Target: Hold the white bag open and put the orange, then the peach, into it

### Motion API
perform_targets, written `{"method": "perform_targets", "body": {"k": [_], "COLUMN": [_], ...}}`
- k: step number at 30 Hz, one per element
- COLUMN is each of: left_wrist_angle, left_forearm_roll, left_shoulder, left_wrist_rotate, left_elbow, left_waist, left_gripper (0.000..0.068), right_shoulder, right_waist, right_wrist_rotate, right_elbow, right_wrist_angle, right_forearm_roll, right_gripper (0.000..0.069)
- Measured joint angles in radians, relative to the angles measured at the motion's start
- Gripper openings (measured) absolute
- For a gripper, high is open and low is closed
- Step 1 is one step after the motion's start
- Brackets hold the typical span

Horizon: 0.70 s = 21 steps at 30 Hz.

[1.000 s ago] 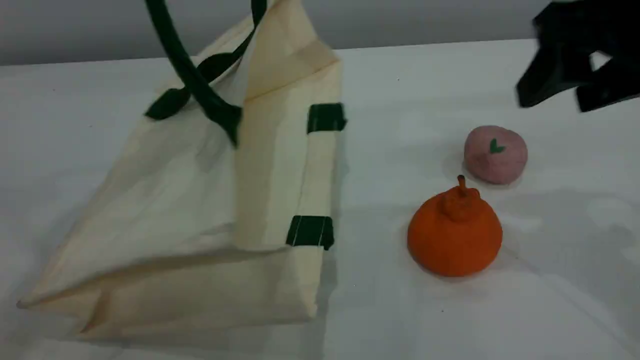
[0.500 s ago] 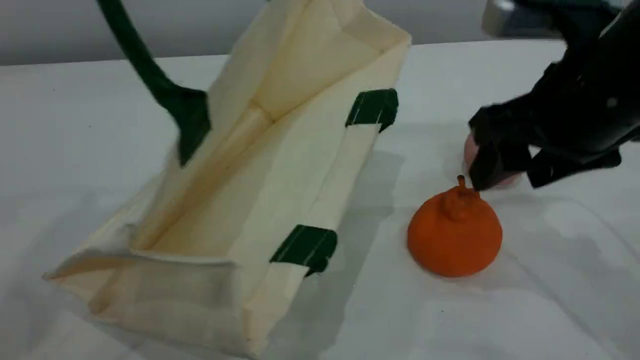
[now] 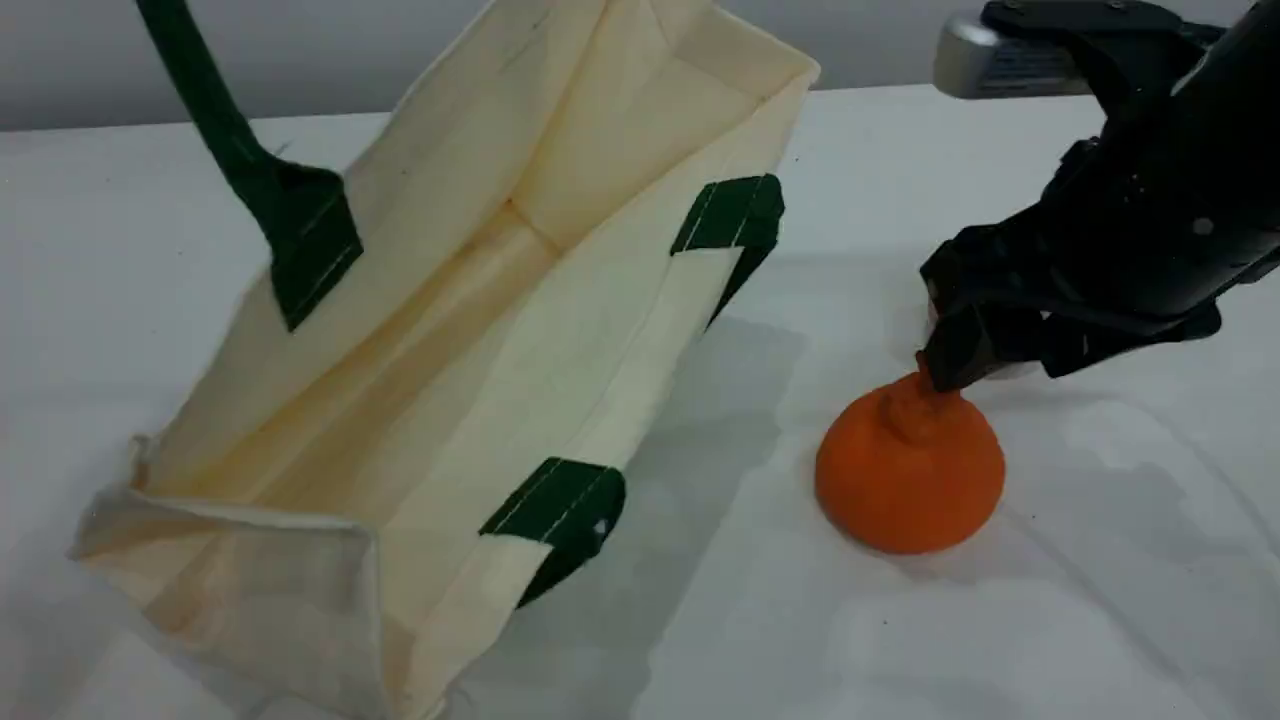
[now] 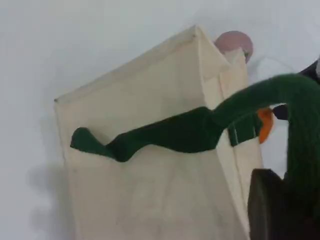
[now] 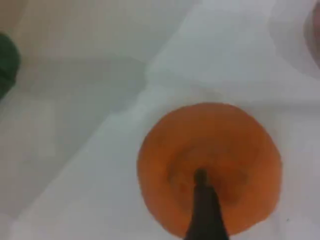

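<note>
Orange (image 3: pixel 910 470) sits on the tabletop (image 3: pixel 1000 640) right of the bag (image 3: pixel 480 330), directly under the right gripper (image 3: pixel 990 350), jaws wide, one tip at its neck. Left gripper (image 4: pixel 280 210), clamped on the handle (image 4: pixel 200 130), holds the bag open. Right wrist view shows the fingertip centred over the stem; the scene view hides the peach (image 4: pixel 234 42).

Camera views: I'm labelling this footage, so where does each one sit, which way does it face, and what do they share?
Scene view: fixed, slanting down across the table at the white bag and orange; the right gripper shows.
Left wrist view: above the bag, looking down; the left gripper clamps a green handle.
Right wrist view: straight above the orange, one fingertip showing.
Shared: all three show the orange.
</note>
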Motion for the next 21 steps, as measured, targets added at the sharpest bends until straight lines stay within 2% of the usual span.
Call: {"method": "perform_targets", "body": {"k": [7, 12, 15, 21], "left_wrist_angle": [-0.001, -0.001, -0.002, -0.002], "left_forearm_roll": [-0.021, -0.074, -0.073, -0.067], "left_shoulder": [0.0, 0.0, 0.0, 0.002], "left_wrist_rotate": [0.0, 0.022, 0.022, 0.022], "left_elbow": [0.0, 0.0, 0.0, 0.0], "left_waist": [0.0, 0.0, 0.0, 0.0], "left_gripper": [0.0059, 0.0059, 0.0059, 0.0059], "right_shoulder": [0.004, 0.062, 0.108, 0.137], "right_waist": [0.0, 0.0, 0.0, 0.024], "right_wrist_rotate": [-0.015, -0.042, -0.048, -0.066], "right_elbow": [0.0, -0.002, -0.022, -0.081], "right_wrist_angle": [-0.019, -0.051, -0.052, 0.015], "right_forearm_roll": [0.019, 0.049, 0.049, 0.049], "right_gripper": [0.0463, 0.0463, 0.0463, 0.0463]}}
